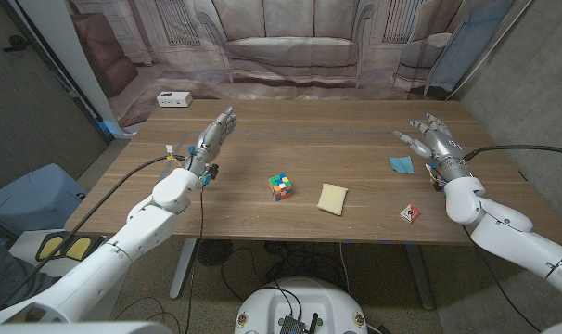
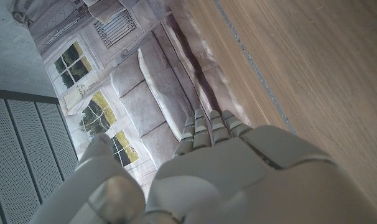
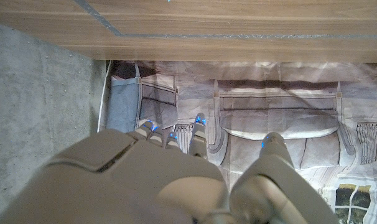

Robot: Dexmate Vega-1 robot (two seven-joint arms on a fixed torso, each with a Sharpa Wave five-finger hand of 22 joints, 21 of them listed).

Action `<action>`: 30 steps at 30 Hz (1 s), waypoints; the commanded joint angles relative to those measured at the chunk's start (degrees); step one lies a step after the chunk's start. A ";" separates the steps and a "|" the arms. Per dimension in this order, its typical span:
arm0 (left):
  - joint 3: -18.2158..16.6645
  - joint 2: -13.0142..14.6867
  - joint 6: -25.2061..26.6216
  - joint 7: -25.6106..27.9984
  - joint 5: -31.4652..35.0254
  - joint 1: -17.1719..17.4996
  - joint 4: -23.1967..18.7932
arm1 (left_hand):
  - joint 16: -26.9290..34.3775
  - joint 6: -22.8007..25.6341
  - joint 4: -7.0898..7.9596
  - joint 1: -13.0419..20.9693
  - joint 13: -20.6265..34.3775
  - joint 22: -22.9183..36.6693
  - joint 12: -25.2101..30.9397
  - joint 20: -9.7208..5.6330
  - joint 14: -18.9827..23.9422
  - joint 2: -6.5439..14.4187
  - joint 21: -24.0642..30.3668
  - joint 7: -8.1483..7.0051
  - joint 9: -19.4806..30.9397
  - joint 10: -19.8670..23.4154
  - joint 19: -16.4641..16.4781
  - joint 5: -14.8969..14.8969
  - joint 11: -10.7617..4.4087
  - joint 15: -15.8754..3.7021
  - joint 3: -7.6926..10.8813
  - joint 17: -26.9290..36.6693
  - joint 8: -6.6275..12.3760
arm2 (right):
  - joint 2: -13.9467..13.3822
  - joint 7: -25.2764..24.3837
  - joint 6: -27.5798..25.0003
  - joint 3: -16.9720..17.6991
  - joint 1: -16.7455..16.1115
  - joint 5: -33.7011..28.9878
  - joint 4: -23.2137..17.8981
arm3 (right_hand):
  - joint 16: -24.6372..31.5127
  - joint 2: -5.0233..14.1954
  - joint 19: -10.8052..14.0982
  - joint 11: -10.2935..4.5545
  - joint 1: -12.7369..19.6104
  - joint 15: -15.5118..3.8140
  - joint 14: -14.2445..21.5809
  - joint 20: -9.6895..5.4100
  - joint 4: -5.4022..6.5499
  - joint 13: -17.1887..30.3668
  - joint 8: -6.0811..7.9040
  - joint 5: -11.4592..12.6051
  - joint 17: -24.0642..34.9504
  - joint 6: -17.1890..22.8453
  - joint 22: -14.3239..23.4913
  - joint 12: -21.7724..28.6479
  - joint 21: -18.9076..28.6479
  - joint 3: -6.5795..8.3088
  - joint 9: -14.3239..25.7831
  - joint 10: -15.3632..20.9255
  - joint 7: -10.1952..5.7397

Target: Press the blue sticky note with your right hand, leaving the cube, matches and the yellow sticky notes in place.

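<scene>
The right hand (image 1: 429, 137), fingers spread and holding nothing, hovers just beside the blue sticky note (image 1: 401, 164), apparently poised to press.

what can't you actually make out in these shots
- Print on the matches: too small in the head view.
- Blue sticky note: the right hand is not touching it, but the head view cannot settle how far apart they are.
- White box at the far edge: details too small.

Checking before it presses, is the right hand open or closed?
Open: the right hand has its fingers spread and holds nothing, beside the blue sticky note.
</scene>
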 commanded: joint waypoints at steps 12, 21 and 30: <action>-0.28 0.20 0.51 1.01 0.08 1.45 -1.42 | -0.16 0.63 -0.44 0.40 0.04 0.15 -0.09 0.17 0.30 0.86 -0.54 -0.06 0.22 0.55 0.32 -0.02 -0.17 0.16 0.14 0.24 -0.05 | -4.82 7.75 -10.03 -5.83 3.88 -2.63 -2.70 | 0.23 0.24 -10.24 -0.37 -0.59 -0.37 -13.51 0.90 0.54 0.33 -0.28 0.33 0.36 -0.90 0.37 0.05 -0.24 0.00 0.18 -4.07 0.10; -0.17 0.37 1.04 1.17 0.28 1.55 -2.05 | -0.21 0.63 -0.54 0.46 0.04 0.16 -0.19 0.24 0.31 1.06 -0.76 -0.07 0.22 0.53 0.33 -0.02 -0.13 0.19 0.22 0.24 -0.11 | -5.54 10.11 -9.62 -8.48 5.72 -3.49 -2.26 | 0.29 0.31 -11.13 -0.41 -0.76 -0.41 -14.03 1.33 0.64 0.34 -0.06 0.34 0.38 -0.44 0.39 0.07 -0.15 -0.02 0.19 -5.04 -0.57; -0.19 0.62 1.46 1.56 0.48 2.10 -3.08 | -0.26 0.63 -0.67 0.51 0.04 0.17 -0.30 0.28 0.30 1.21 -0.98 -0.01 0.22 0.50 0.38 -0.03 -0.20 0.15 0.29 0.24 -0.17 | -5.35 12.17 -9.65 -10.73 7.31 -4.35 -1.55 | 0.27 0.57 -12.04 -0.62 -0.70 -0.32 -14.56 1.61 0.66 0.35 0.05 0.38 0.37 -0.16 0.41 0.08 -0.17 0.12 0.20 -5.83 -0.77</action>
